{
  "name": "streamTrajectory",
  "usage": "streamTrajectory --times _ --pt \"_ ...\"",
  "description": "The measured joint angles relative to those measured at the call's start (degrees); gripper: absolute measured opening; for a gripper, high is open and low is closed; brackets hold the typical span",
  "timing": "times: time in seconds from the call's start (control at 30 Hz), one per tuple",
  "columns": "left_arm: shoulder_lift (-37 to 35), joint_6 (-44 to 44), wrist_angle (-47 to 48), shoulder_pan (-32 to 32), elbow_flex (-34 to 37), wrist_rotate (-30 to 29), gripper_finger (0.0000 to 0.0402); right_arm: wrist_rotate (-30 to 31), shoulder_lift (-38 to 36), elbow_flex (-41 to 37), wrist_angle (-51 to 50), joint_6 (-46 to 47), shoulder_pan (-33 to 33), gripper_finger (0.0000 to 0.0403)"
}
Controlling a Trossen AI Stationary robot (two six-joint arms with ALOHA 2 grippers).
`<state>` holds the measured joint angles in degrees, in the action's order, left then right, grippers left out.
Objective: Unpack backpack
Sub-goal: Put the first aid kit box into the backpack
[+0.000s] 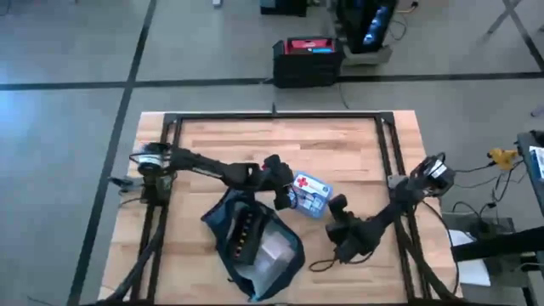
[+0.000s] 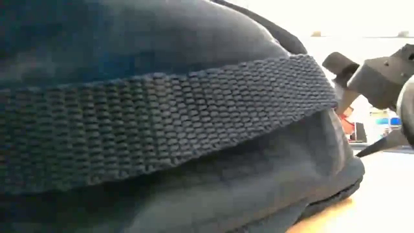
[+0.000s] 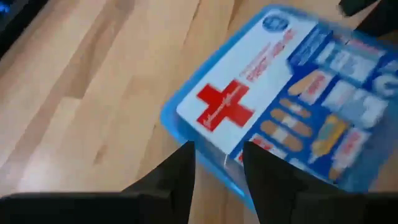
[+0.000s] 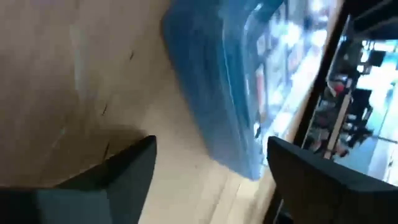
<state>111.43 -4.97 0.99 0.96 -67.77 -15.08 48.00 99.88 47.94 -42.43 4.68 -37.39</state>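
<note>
The dark navy backpack (image 1: 246, 242) lies on the table's near half with its mouth open; in the low view the backpack (image 2: 162, 116) fills nearly the whole picture. A small blue-and-white first-aid box (image 1: 311, 194) is lid up over the wood just past it. My left gripper (image 3: 217, 149) reaches in from the left at the box's left end (image 1: 286, 197), fingers a little apart over the box's edge. My right gripper (image 1: 337, 206) stands open at the box's near right corner, and the box (image 4: 236, 93) shows edge-on ahead of its spread fingers (image 4: 134, 165). My left gripper comes slanting down from the table's left, its two fingers (image 3: 183, 171) on either side of the box's near rim (image 3: 217, 163). I cannot tell whether they touch the box. The box is tipped up off the table.
A clear plastic pouch (image 1: 277, 252) shows in the backpack's open mouth. A black metal frame (image 1: 272, 116) runs around the tabletop. Bare wood (image 1: 280, 144) lies on the far half. A black case (image 1: 306, 61) stands on the floor beyond the table.
</note>
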Motion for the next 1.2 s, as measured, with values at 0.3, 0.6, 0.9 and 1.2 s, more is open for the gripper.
streamTrajectory --times 0.3,0.6,0.9,1.2 --pt "4.6 0.4 -2.5 1.8 0.2 1.2 0.0119 0.8 -0.1 -0.4 9.2 -15.2 6.1 0.0291" --pt "4.7 3.2 -2.4 2.1 1.1 1.0 0.0118 3.1 -2.2 1.7 12.8 -23.1 6.8 0.0290" --pt "5.2 3.5 0.3 1.7 1.7 9.5 0.0119 7.3 -3.7 3.4 13.8 -25.3 10.6 0.0289" --pt "4.8 4.5 1.7 1.1 2.0 9.8 0.0119 0.0 -4.2 3.9 17.9 -26.0 13.7 0.0241"
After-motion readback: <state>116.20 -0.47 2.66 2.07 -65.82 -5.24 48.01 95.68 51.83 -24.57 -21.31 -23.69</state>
